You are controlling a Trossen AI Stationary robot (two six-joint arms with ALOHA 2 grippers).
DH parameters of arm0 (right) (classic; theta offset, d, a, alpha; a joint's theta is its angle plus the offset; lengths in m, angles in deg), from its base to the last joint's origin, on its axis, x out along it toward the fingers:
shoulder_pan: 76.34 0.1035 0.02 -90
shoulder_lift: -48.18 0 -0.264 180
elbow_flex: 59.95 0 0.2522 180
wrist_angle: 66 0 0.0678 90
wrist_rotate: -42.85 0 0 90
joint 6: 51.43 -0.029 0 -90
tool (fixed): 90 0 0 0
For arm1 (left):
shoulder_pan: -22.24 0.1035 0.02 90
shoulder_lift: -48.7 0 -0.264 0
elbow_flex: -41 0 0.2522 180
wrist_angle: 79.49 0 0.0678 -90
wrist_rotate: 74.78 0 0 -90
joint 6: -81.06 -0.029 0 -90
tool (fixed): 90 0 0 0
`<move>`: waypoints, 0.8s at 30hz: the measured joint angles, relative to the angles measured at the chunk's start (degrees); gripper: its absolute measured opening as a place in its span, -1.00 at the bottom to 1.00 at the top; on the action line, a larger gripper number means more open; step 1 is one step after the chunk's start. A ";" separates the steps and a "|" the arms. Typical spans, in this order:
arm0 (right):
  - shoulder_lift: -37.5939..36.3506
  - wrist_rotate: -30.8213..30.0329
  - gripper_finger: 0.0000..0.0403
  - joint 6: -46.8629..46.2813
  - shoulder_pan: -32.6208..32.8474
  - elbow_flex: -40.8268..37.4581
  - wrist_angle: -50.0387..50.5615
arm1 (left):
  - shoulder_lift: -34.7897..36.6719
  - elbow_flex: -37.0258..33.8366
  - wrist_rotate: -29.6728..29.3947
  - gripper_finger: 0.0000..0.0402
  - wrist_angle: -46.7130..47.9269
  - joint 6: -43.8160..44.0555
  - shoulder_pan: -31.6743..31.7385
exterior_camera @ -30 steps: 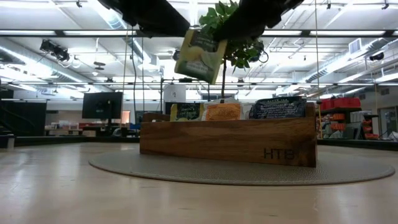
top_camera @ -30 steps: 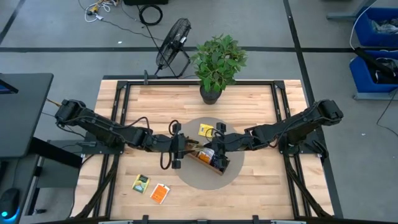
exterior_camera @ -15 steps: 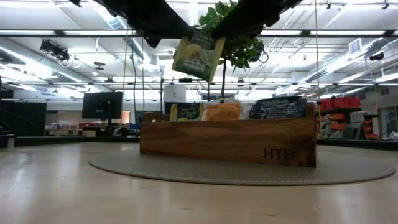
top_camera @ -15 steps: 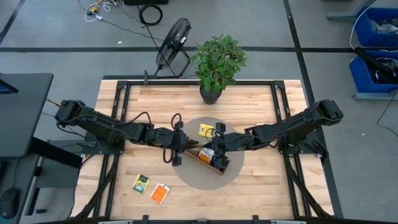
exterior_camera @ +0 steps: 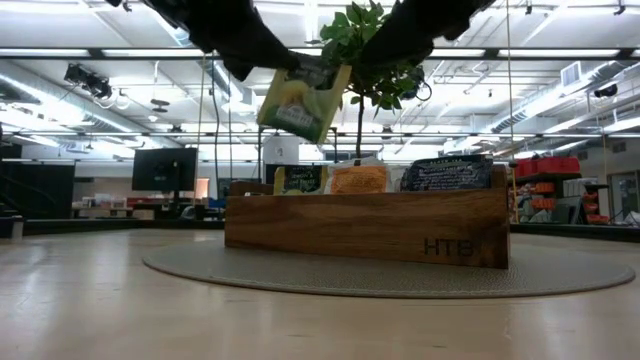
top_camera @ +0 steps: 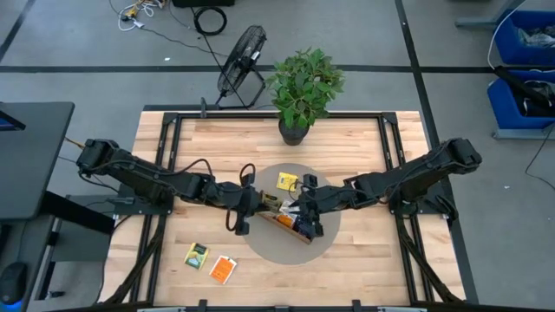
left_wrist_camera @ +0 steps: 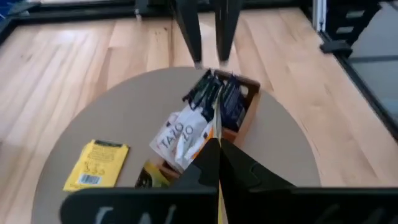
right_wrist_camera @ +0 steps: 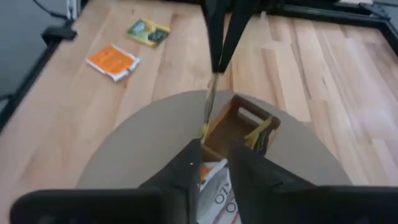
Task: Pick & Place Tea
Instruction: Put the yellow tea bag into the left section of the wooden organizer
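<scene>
A yellow-green tea sachet (exterior_camera: 300, 100) hangs tilted in the air over the left end of the brown wooden tray (exterior_camera: 370, 225), which stands on a round mat (top_camera: 276, 250). My left gripper (left_wrist_camera: 217, 144) is shut on the sachet, reaching in from the table's left (top_camera: 263, 206). My right gripper (right_wrist_camera: 214, 152) is open. It faces the left one over the tray (top_camera: 297, 208), its fingers (left_wrist_camera: 225, 31) just past the sachet's other edge. Several sachets stand upright in the tray (left_wrist_camera: 186, 134). My left gripper pinches the sachet between its two fingers at the upper edge, near the left corner (exterior_camera: 283, 72). The fingers (right_wrist_camera: 216, 53) slant down from the table's left. The sachet hangs below them, tilted, one lower corner down, clear of the tray.
A yellow sachet (top_camera: 286, 181) lies on the mat behind the tray. A green sachet (top_camera: 196, 256) and an orange one (top_camera: 223, 269) lie on the bare wood at the near left. A potted plant (top_camera: 303, 87) stands at the far edge, and a fan (top_camera: 241, 61) stands beyond the table.
My left gripper has moved toward the tray and shut on the hanging sachet. My right gripper, which held the sachet, has opened and let go. The sachet has shifted a little toward the table's left and tipped further, staying clear above the tray.
</scene>
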 joint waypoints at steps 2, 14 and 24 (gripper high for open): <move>-1.20 -0.16 -0.50 -0.29 0.40 -0.50 -0.32 | 0.00 -0.04 -0.03 -0.99 0.42 0.02 -0.32; -10.98 -3.60 -0.34 -0.18 1.11 -11.56 -7.90 | 0.71 -6.71 9.53 -0.99 -19.34 -3.51 -0.71; -18.59 -5.90 -0.37 -3.15 1.10 -21.23 -15.07 | 5.25 -17.60 11.56 -1.00 -29.38 -2.13 2.88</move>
